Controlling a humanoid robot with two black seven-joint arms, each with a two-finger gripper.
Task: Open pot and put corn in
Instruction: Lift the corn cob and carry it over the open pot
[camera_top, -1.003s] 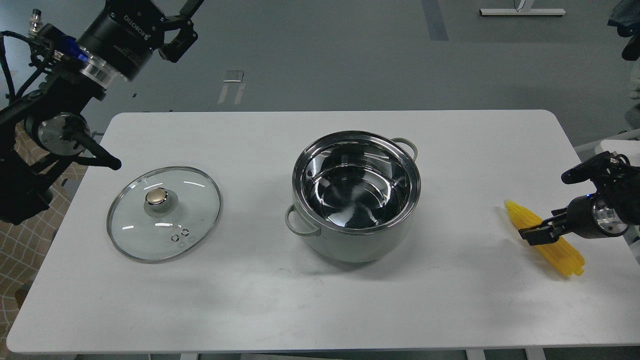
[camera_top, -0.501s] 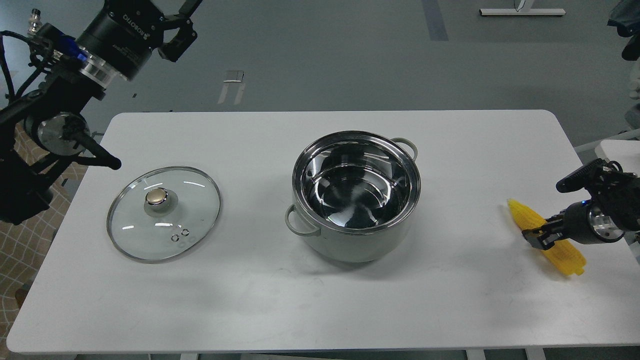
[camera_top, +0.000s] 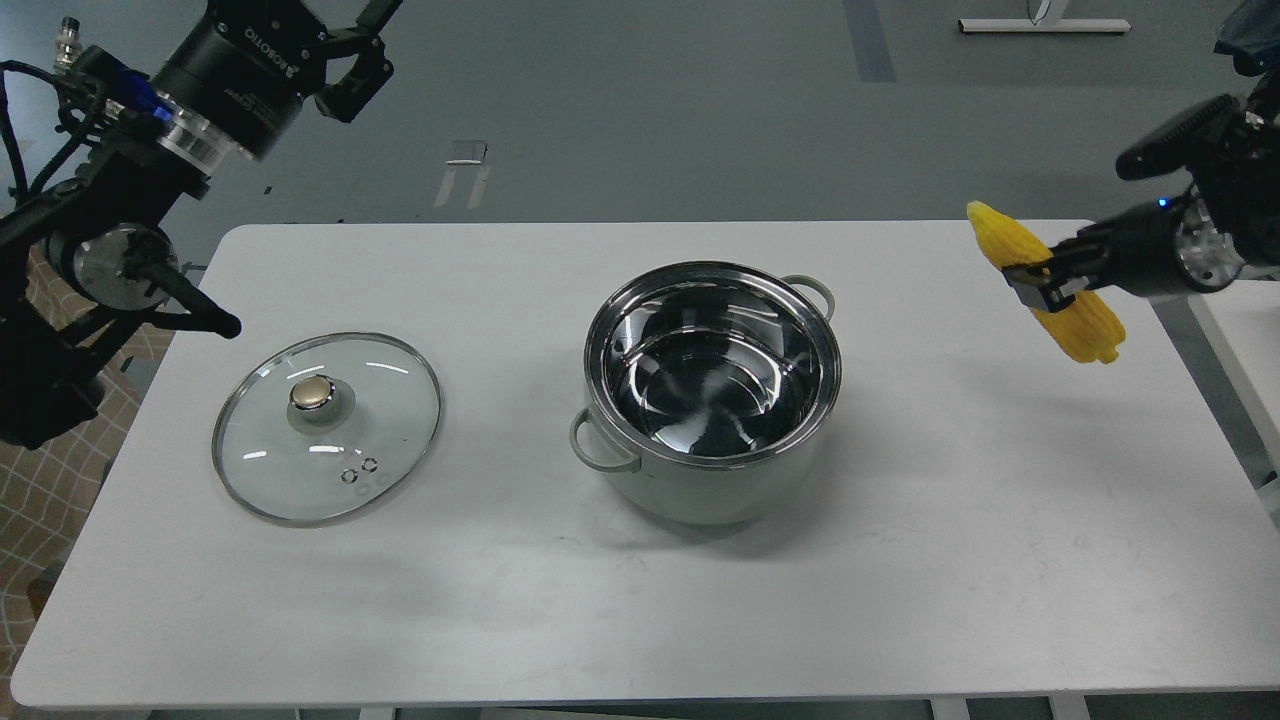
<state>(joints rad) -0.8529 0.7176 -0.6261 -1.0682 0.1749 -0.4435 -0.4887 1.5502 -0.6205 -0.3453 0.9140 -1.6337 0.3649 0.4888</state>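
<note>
Corn (camera_top: 1050, 285): 1 yellow cob, clear of the white table (camera_top: 900, 560), clamped mid-length by the right gripper (camera_top: 1040, 283), well right of the open pot (camera_top: 712, 390); glass lid (camera_top: 327, 427) flat at left; left gripper (camera_top: 365, 40) raised at top edge, fingers parted, empty.

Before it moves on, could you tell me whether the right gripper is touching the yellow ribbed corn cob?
Touching: the head view shows the right gripper clamped around the corn cob.
</note>
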